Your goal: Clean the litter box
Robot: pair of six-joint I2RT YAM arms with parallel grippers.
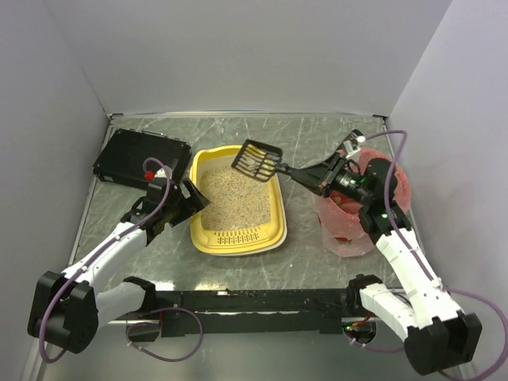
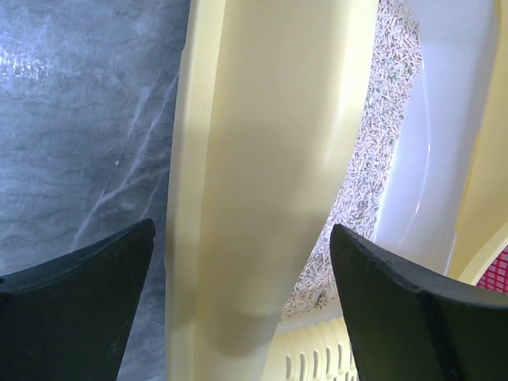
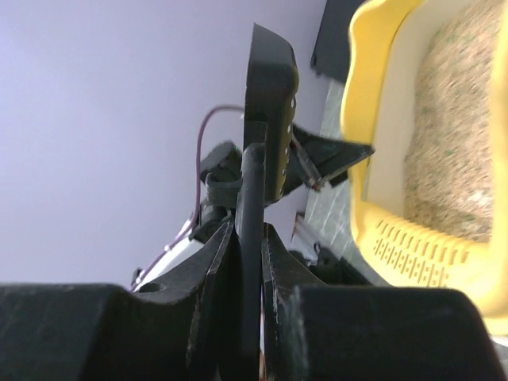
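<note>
The yellow litter box (image 1: 238, 236) sits mid-table, holding beige litter (image 1: 236, 195), its slotted rim at the near end. My left gripper (image 1: 190, 198) is open and straddles the box's left wall (image 2: 262, 159); both fingers (image 2: 79, 302) stand clear of it. My right gripper (image 1: 319, 179) is shut on the handle of a black slotted scoop (image 1: 258, 160), which hangs tilted over the box's far right corner. In the right wrist view the handle (image 3: 252, 198) is pinched between the jaws of the right gripper (image 3: 250, 246), and the box (image 3: 397, 242) lies to the right.
A pink-red bag-lined bin (image 1: 357, 230) stands right of the box, under my right arm. A flat black box (image 1: 139, 157) lies at the far left. Grey walls close in the table on three sides.
</note>
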